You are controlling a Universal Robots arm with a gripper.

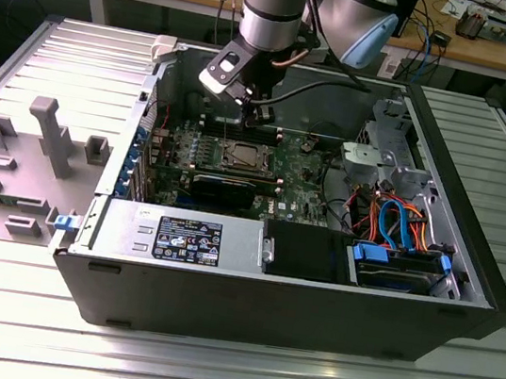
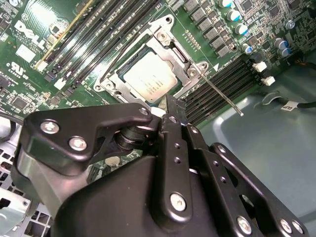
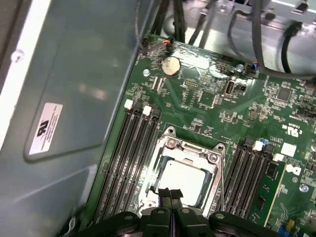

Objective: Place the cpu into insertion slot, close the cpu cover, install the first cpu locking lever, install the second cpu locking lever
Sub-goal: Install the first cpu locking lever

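The cpu, with its silver-grey top, lies flat in the insertion slot on the green board. The cpu cover, a silver frame plate, lies down around the chip. One thin metal locking lever sticks out unlatched over the black memory slots. My gripper hovers just above the socket's edge. Its black fingers are pressed together with nothing between them.
The board sits inside an open black computer case on a ribbed metal table. Long black memory slots flank the socket on both sides. A drive cage with blue and orange cables stands at the exterior view's right. A grey fixture plate lies left.
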